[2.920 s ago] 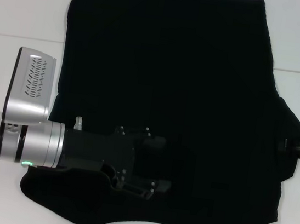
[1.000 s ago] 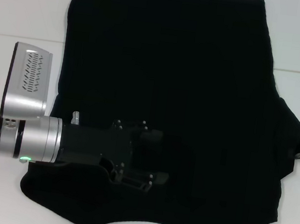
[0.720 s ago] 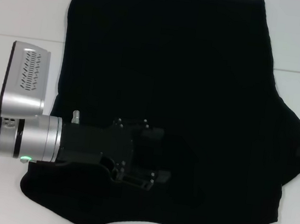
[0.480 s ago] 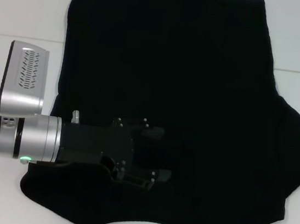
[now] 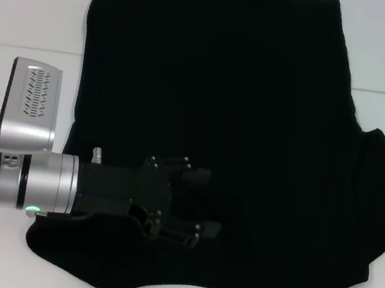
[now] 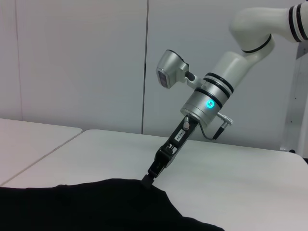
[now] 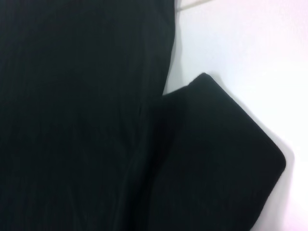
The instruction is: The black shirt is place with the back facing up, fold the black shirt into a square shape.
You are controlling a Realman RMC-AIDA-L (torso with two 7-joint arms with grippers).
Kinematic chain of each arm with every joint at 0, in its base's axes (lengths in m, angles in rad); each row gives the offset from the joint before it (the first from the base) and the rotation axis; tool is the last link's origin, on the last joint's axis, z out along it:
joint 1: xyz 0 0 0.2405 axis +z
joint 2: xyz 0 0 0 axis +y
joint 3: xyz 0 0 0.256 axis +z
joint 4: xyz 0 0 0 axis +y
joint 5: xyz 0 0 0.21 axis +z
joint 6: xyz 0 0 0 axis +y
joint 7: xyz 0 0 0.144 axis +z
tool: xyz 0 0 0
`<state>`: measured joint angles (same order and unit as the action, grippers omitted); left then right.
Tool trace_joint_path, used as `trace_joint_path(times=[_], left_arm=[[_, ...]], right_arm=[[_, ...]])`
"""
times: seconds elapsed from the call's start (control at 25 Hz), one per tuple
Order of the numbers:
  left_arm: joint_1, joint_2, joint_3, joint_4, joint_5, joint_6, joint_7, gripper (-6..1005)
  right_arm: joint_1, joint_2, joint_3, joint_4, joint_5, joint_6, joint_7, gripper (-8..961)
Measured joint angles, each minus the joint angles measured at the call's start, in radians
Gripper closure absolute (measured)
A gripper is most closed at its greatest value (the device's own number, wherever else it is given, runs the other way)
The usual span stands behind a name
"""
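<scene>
**A:** What is lying out, by count?

**B:** One black shirt (image 5: 217,119), lying flat on a white table (image 5: 33,2), and two grippers. In the head view the shirt is filling the middle of the frame, from the top edge down to the bottom edge, with its right sleeve running off the right edge.

**A:** Where is the left gripper (image 5: 195,201) sitting?

**B:** In the lower left of the head view, reaching in over the shirt's lower part. Its fingers are standing fully open, so they are not pinching cloth.

**A:** And the other arm?

**B:** The head view is not showing it. The left wrist view is: the right gripper (image 6: 147,179) is coming down at a slant, its tip meeting a raised peak of the shirt's edge. It is pinching that edge.

**A:** What is the right wrist view adding?

**B:** The sleeve (image 7: 216,159) up close, lifted off the table toward its end.

**A:** Any open room?

**B:** White table is showing bare at the left and the upper right of the head view.
</scene>
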<state>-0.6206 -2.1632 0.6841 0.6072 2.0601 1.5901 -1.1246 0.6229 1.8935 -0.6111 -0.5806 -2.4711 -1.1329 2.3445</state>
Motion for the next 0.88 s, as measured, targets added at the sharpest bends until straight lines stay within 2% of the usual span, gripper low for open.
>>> trace_joint_path(times=[0.88], left_arm=[[0.004, 0.0, 0.0, -0.005, 0.0, 0.014, -0.049, 96]], right_arm=[[-0.029, 0.0, 0.109, -0.015, 0.0, 0.01, -0.113, 949]])
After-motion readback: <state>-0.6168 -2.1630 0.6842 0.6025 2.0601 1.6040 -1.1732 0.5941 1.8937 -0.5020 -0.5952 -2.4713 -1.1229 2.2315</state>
